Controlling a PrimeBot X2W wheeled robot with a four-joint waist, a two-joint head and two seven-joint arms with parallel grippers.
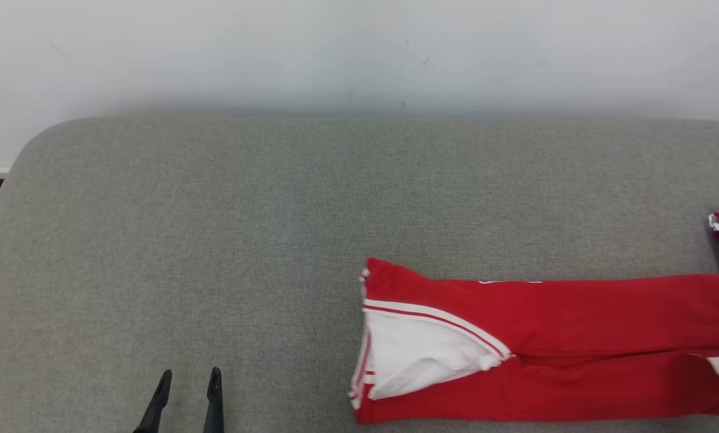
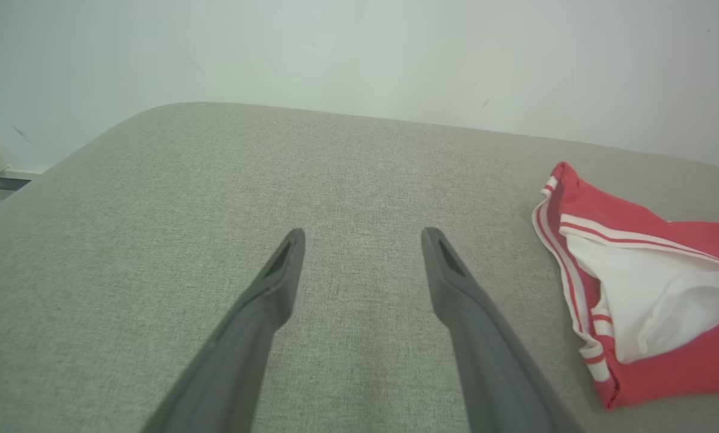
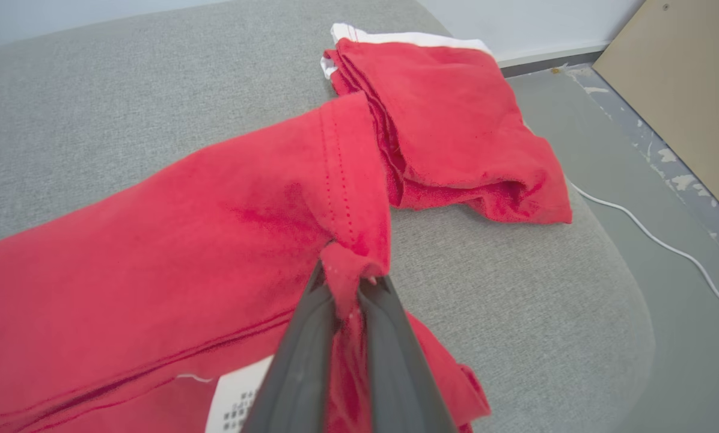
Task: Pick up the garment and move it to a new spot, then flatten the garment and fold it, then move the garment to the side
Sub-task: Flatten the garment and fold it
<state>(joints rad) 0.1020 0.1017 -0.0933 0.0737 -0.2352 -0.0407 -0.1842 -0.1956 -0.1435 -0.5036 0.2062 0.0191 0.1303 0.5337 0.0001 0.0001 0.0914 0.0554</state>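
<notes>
Near edge, left of centre: the left claw (image 1: pixel 189 374) hung over bare grey fabric of the tabletop (image 1: pixel 215 210), jaws wide and empty, fingers pointing toward the far edge.

Near edge, right half: the garment (image 1: pixel 546 337), red with white striped trim and a white lining, lay stretched out with its long axis parallel to the near edge. Its open, white-lined end faced the middle of the tabletop. Its other end ran toward the right edge.

Right end: the right claw (image 3: pixel 350 282) was closed narrowly on a pinch of red hem, with the cloth bunched between the fingers. A white label (image 3: pixel 239 403) showed just beside them.

Governing relation: the free end of the garment lay to the right of the left claw, well apart from it and at about the same depth. In my judgement the left claw was the nearer one to that end. Reaching it would call for a sideways move along the near edge, not a reach forward.

Farther back, at the right edge: a folded bundle of red cloth (image 3: pixel 449 132) touched the garment. I could not tell whether it was part of the garment.
</notes>
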